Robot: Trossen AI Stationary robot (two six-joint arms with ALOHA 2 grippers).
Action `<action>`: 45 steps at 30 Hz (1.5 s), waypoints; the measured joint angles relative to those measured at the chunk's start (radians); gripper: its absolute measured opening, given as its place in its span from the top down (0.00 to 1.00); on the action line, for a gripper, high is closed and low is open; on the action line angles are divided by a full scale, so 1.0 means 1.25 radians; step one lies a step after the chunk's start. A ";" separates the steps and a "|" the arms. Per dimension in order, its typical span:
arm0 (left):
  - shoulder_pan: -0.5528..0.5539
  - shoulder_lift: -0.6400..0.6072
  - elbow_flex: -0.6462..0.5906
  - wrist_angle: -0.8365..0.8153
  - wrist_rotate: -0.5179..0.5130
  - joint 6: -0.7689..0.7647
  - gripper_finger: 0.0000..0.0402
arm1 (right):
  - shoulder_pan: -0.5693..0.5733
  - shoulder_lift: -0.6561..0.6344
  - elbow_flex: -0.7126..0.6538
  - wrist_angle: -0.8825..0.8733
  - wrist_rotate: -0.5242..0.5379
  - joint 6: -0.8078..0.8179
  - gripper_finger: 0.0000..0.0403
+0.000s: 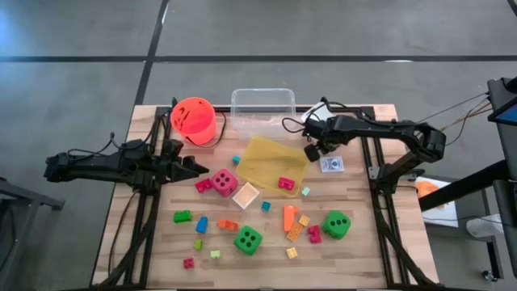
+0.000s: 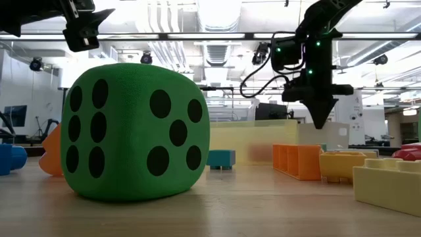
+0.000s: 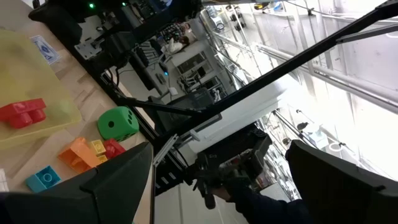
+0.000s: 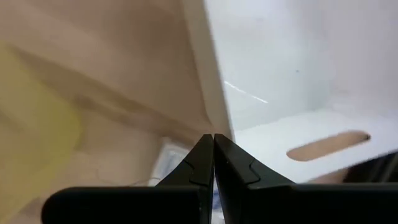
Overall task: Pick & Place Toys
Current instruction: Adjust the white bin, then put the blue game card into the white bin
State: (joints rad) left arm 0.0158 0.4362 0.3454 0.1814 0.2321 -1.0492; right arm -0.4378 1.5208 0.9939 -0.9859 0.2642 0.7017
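The toys lie scattered on the wooden table: a pink die [image 1: 224, 182], two green dice [image 1: 248, 239] [image 1: 337, 224] and several small coloured blocks. A red block [image 1: 286, 183] rests on the yellow tray [image 1: 275, 162]. My right gripper [image 1: 311, 152] is shut and points down, with nothing between its fingers. It is above the table just right of the yellow tray's far right corner. In the right wrist view its fingers [image 4: 213, 162] meet. At the table's left, my left gripper [image 1: 198, 168] stands open and level, beside the pink die.
An orange bucket [image 1: 194, 120] stands at the far left, next to the clear bin. A small blue-printed card [image 1: 331, 165] lies right of the yellow tray. A small white tray [image 1: 245, 195] sits mid-table. In the low view one green die [image 2: 135, 131] fills the foreground.
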 joint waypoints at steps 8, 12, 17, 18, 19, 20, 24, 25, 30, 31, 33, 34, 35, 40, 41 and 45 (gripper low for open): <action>0.000 0.000 0.000 0.000 0.000 -0.003 0.08 | -0.059 -0.001 -0.003 -0.010 0.001 0.047 0.98; 0.000 0.000 0.000 0.000 0.000 -0.005 0.08 | -0.081 -0.001 -0.003 -0.040 0.013 0.079 0.98; 0.000 0.000 0.000 0.000 0.000 -0.005 0.08 | -0.098 -0.002 -0.005 -0.052 0.024 0.112 0.98; 0.000 0.000 0.000 0.000 0.000 -0.005 0.08 | -0.099 -0.002 -0.005 -0.052 0.023 0.119 0.98; 0.000 0.000 0.000 0.000 0.000 -0.005 0.08 | -0.099 -0.002 -0.005 -0.052 0.023 0.125 0.98; 0.000 0.000 0.000 0.000 0.000 -0.005 0.08 | -0.099 -0.002 -0.004 -0.053 0.023 0.128 0.98; -0.001 0.000 0.000 0.000 0.000 -0.005 0.08 | -0.098 -0.003 -0.005 -0.080 0.022 0.148 0.98; -0.001 0.000 0.000 0.000 0.000 -0.006 0.08 | -0.093 -0.008 -0.005 -0.086 0.022 0.155 0.98; -0.001 0.000 0.000 0.000 0.000 -0.005 0.08 | -0.058 -0.063 -0.005 -0.088 0.022 0.139 0.98; -0.001 0.000 0.000 0.000 0.000 -0.006 0.08 | -0.051 -0.077 -0.006 -0.087 0.022 0.112 0.98; -0.001 0.000 0.000 0.000 0.000 -0.005 0.08 | -0.039 -0.108 -0.009 -0.083 0.004 0.035 0.98; -0.001 0.000 0.000 0.000 0.000 -0.005 0.08 | -0.034 -0.123 -0.012 -0.080 -0.012 -0.003 0.98; -0.001 0.000 0.000 0.000 0.000 -0.005 0.08 | -0.030 -0.138 -0.015 -0.079 -0.030 -0.033 0.98; -0.001 0.000 0.000 0.000 0.000 0.002 0.08 | -0.029 -0.199 -0.051 -0.066 -0.164 -0.174 0.97; -0.001 0.000 0.000 0.000 0.000 0.003 0.08 | -0.029 -0.206 -0.059 -0.060 -0.188 -0.195 0.96; -0.001 0.000 0.000 0.000 0.000 0.007 0.08 | -0.026 -0.216 -0.086 -0.022 -0.258 -0.277 0.84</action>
State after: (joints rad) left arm 0.0151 0.4366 0.3454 0.1813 0.2325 -1.0407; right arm -0.4708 1.2503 0.8862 -1.0133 -0.0586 0.3549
